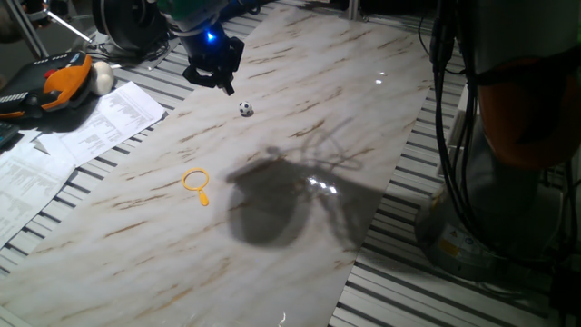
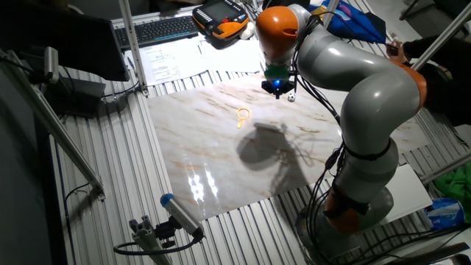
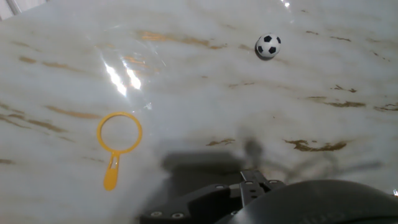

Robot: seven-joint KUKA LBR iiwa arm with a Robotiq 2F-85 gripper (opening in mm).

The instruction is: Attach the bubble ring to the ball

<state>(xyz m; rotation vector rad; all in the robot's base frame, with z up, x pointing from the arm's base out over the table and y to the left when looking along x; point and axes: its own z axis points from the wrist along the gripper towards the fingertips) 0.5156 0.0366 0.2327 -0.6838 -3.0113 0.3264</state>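
The yellow-orange bubble ring (image 1: 201, 192) lies flat on the marble-patterned board (image 1: 363, 109), left of the middle, with its handle pointing toward the near edge. It also shows in the other fixed view (image 2: 241, 118) and at the left of the hand view (image 3: 114, 152). The small black-and-white ball (image 1: 246, 109) rests on the board farther back (image 2: 291, 96), at the upper right of the hand view (image 3: 268, 45). My gripper (image 1: 218, 84) hangs high above the board, a little left of and behind the ball, well away from the ring. Its fingers are shut and hold nothing.
Printed papers (image 1: 82, 127), an orange-black handheld controller (image 1: 54, 86) and a plain off-white ball (image 1: 102, 77) lie beyond the board's left edge. The robot base and cables (image 1: 481, 227) stand to the right. The arm's dark shadow (image 1: 272, 200) falls across the board's middle.
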